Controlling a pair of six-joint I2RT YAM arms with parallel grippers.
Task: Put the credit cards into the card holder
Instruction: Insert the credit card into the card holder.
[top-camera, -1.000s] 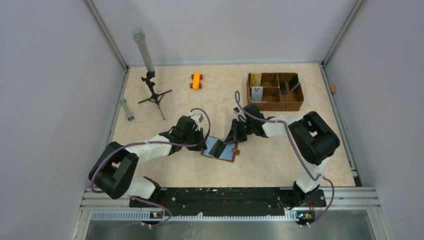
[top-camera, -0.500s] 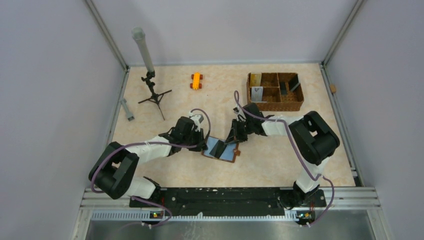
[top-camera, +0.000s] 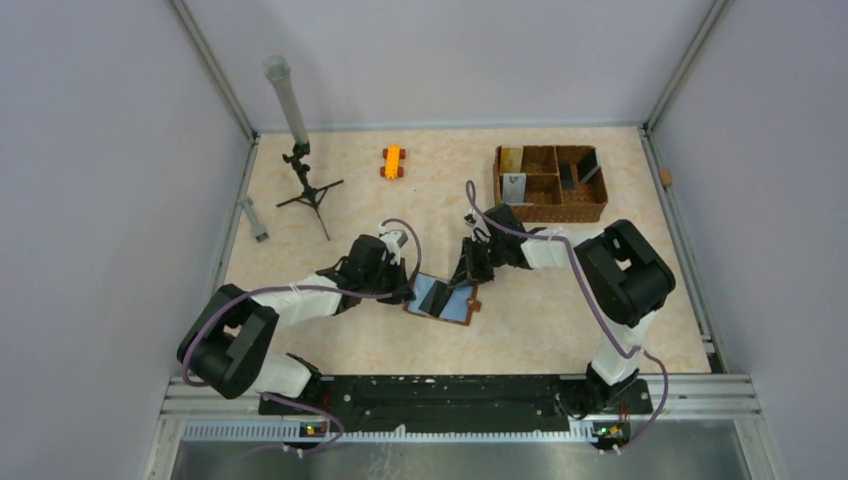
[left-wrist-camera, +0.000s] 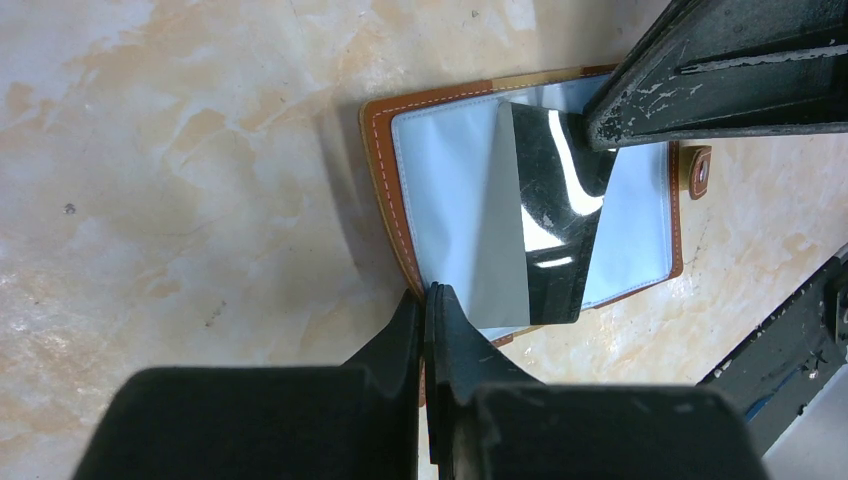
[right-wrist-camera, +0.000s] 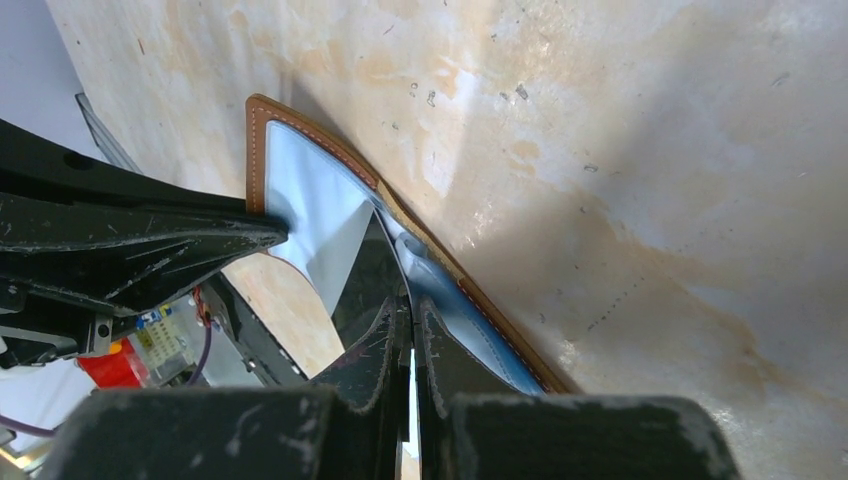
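In the middle of the table (top-camera: 520, 330) the wallet (top-camera: 455, 305) lies open, blue inside up. The left gripper (top-camera: 408, 292), at its nine o'clock edge, has its jaws pressed together on the brown rim. The right gripper (top-camera: 462, 283), at the wallet's one o'clock, pinches a black card (left-wrist-camera: 555, 230) that leans over the blue inside. More cards (top-camera: 514, 185) stand in the basket (top-camera: 550, 212) toward two o'clock.

Black tripod (top-camera: 308, 190), orange toy (top-camera: 392, 162), woven basket (top-camera: 550, 213) on beige table (top-camera: 540, 330).
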